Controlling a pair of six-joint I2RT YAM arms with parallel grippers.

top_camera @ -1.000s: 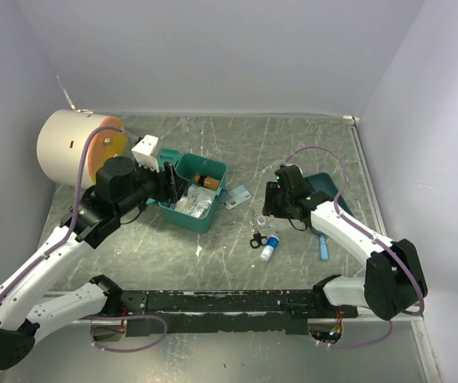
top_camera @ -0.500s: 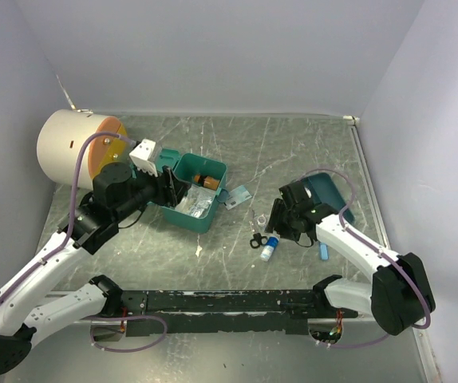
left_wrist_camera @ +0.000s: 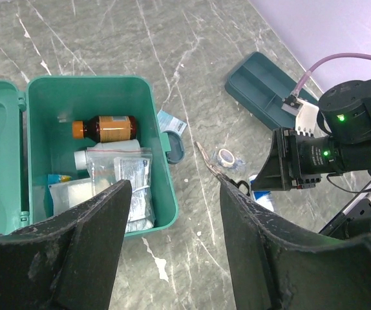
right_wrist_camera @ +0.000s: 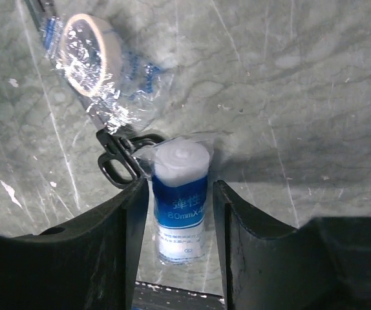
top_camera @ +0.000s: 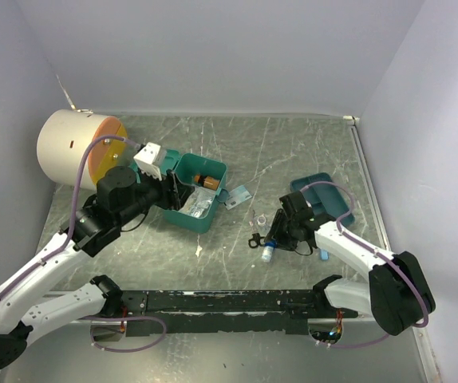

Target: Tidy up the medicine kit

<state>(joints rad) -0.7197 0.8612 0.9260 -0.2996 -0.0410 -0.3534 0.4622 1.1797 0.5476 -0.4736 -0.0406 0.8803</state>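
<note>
— Table [top_camera: 293, 152] first: what is the biggest thing on it?
— On the grey veined top, at the far left, a cream cylinder [top_camera: 65, 148] lies on its side with its orange face turned right.
— And the medicine kit?
— The medicine kit [top_camera: 195, 223] sits left of centre, near the cylinder. Its hinged lid [left_wrist_camera: 1, 161] is thrown open to the left. The left gripper [left_wrist_camera: 174, 194] hangs above the kit's left side with its fingers spread wide apart, gripping nothing.
— What lies on the right?
— A darker teal divided tray [top_camera: 337, 203], well apart from the kit. The right arm's purple cable crosses it in the overhead view.
— The loose things?
— They lie between kit and tray, nearer the tray. There are black-handled scissors [right_wrist_camera: 121, 161] and a bandage roll [right_wrist_camera: 181, 206] in a blue-and-white wrapper, touching the right side of the handles. Just beyond, a tape roll [right_wrist_camera: 88, 45] in a clear wrapper lies over the scissor blades.
— The right gripper?
— The right gripper [right_wrist_camera: 180, 184] is down at the table, one finger on each side of the bandage roll, close against its wrapper. Whether they squeeze it I cannot tell. The roll lies flat on the table.
— The smallest bits?
— A small pale packet [left_wrist_camera: 172, 123] lies just right of the kit. Inside the kit, a brown bottle [left_wrist_camera: 105, 128] with an orange cap lies on its side at the far end, and clear sachets [left_wrist_camera: 127, 177] are piled nearer.
</note>
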